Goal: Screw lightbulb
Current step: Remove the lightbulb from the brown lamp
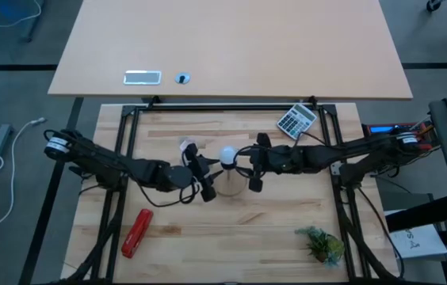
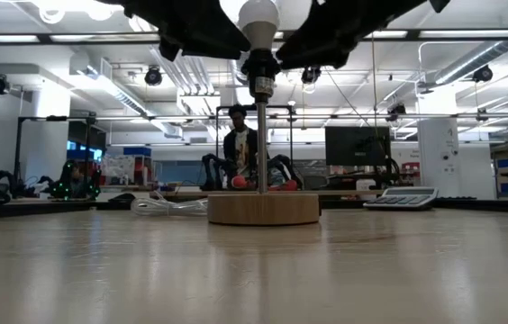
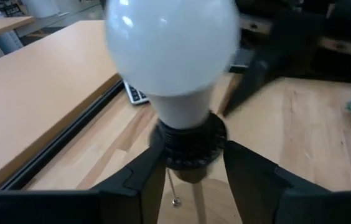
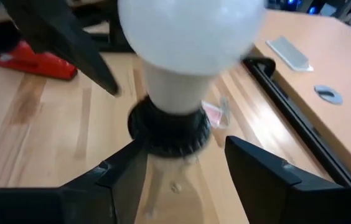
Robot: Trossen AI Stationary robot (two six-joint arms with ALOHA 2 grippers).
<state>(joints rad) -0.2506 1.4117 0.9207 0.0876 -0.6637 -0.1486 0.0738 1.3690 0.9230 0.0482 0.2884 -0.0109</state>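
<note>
A white lightbulb (image 1: 228, 154) (image 2: 258, 16) sits upright in the black socket (image 2: 261, 70) of a lamp. The lamp's thin stem (image 2: 261, 144) rises from a round wooden disc (image 2: 263, 209) standing on the table's middle. My left gripper (image 3: 191, 165) (image 1: 214, 172) reaches in from the table's left and is part open at the socket just under the bulb (image 3: 169, 50). My right gripper (image 4: 185, 149) (image 1: 246, 164) comes from the table's right. It is open, with a finger on either side of the socket (image 4: 169, 130) below the bulb (image 4: 188, 31). My left gripper has its two parted fingertips just short of the black socket (image 3: 191, 140). The fingers come nearly level from the table's left and slant slightly down. The lamp stands upright on its wooden disc, bulb on top.
A calculator (image 1: 297, 120) lies at the back right, a red tool (image 1: 137, 233) at the front left and a green sprig (image 1: 322, 244) at the front right. A clear plastic scrap (image 1: 185, 146) lies behind my left gripper. A pale desk (image 1: 231, 47) stands beyond the table. A person (image 2: 239, 135) stands in the room behind.
</note>
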